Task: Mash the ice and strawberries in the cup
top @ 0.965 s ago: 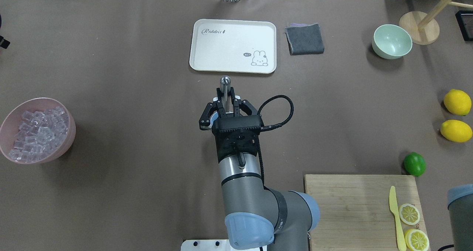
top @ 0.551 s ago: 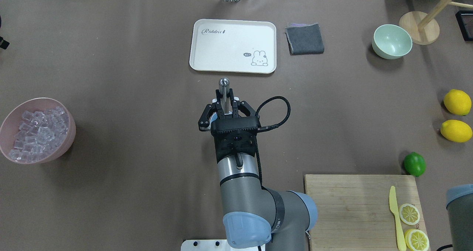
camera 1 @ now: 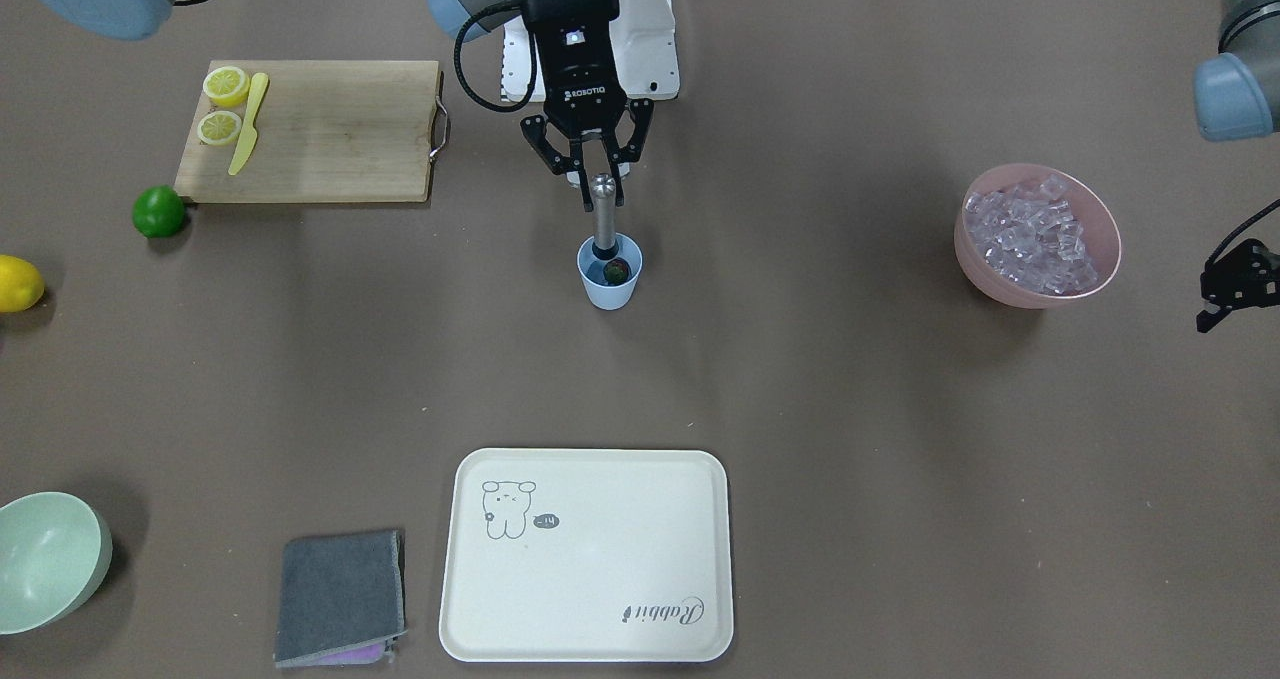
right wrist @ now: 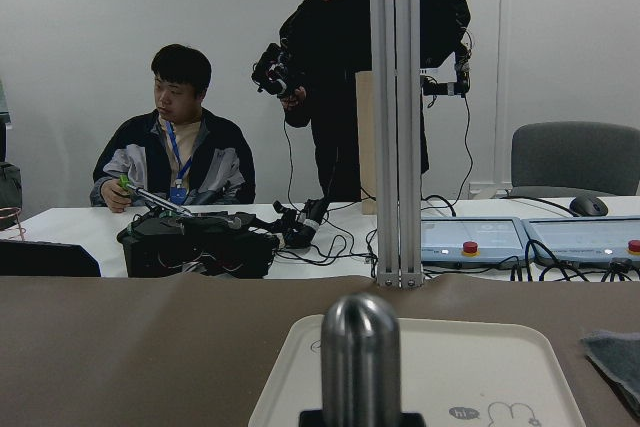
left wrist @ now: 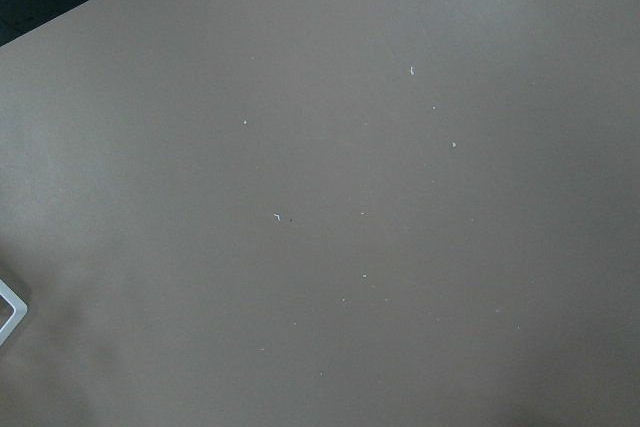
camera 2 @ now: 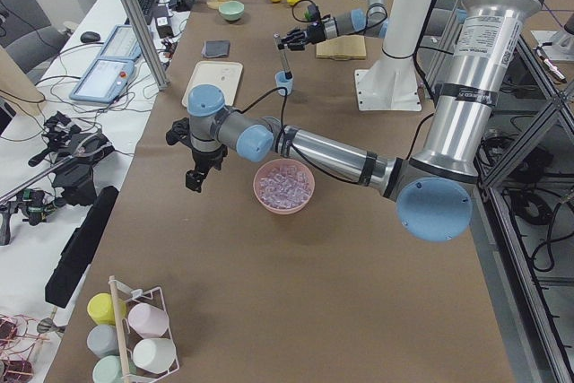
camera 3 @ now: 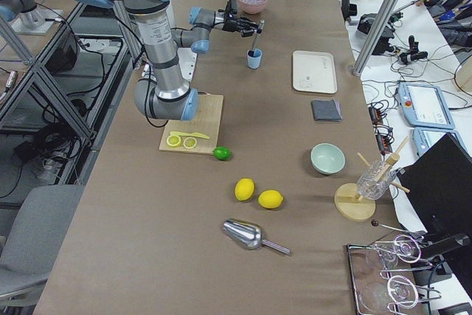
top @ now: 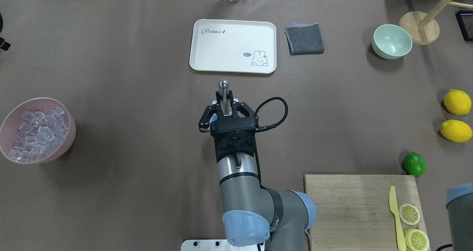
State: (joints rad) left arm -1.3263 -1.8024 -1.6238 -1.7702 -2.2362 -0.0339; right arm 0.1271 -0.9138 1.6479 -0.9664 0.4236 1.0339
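Note:
The light-blue cup (camera 1: 610, 284) stands mid-table, in front of the robot's base. One dark strawberry (camera 1: 618, 271) lies inside it. My right gripper (camera 1: 598, 181) is shut on a metal muddler (camera 1: 604, 214), held upright with its lower end in the cup. From overhead the gripper (top: 224, 95) hides the cup; the muddler's round top (top: 223, 84) shows. The ice (camera 1: 1035, 234) fills a pink bowl (camera 1: 1100, 279) far to my left. I cannot tell whether ice is in the cup. My left gripper (camera 1: 1235, 289) hangs beyond the bowl; it is open.
A white rabbit tray (camera 1: 587, 554) and a grey cloth (camera 1: 340, 599) lie across the table. A cutting board (camera 1: 310, 129) with lemon slices (camera 1: 226, 85) and a yellow knife (camera 1: 245, 137) is on my right, with a lime (camera 1: 158, 211), lemons (top: 457, 102) and a green bowl (top: 391, 41).
My right gripper and the muddler have come down slightly. Nothing else has moved.

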